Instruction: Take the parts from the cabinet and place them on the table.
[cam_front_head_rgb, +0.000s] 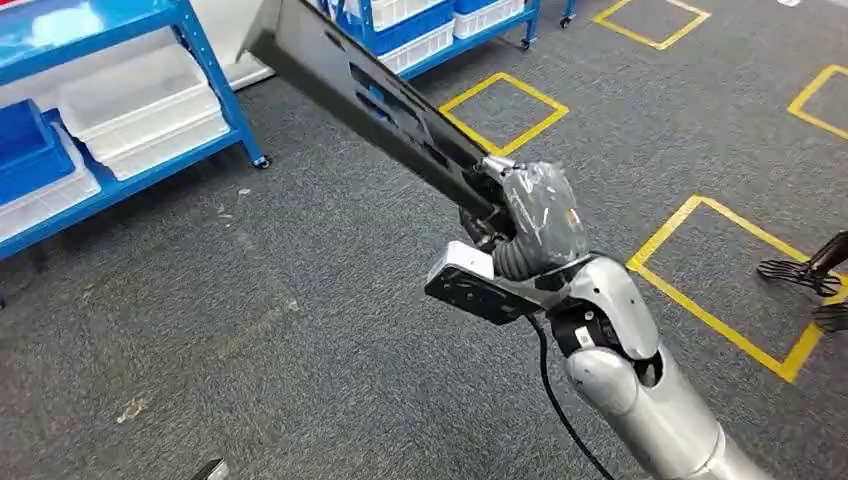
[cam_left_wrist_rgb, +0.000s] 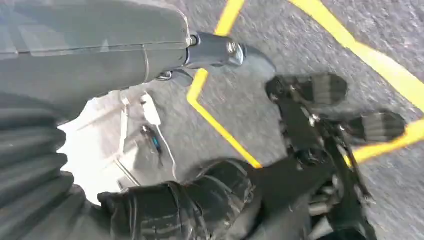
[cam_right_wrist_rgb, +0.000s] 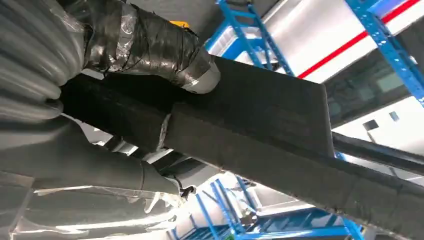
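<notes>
One long part (cam_front_head_rgb: 370, 95) in right hand (cam_front_head_rgb: 535, 215)

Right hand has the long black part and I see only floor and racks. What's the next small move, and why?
Probably keep the grip and turn the body slowly until the table shows. The right hand grips one end of the long black part, whose far end reaches toward the blue shelving. So swing gently to keep that end off the rack.

No readable text, labels, brand names, numbers or signs on anything in view
</notes>
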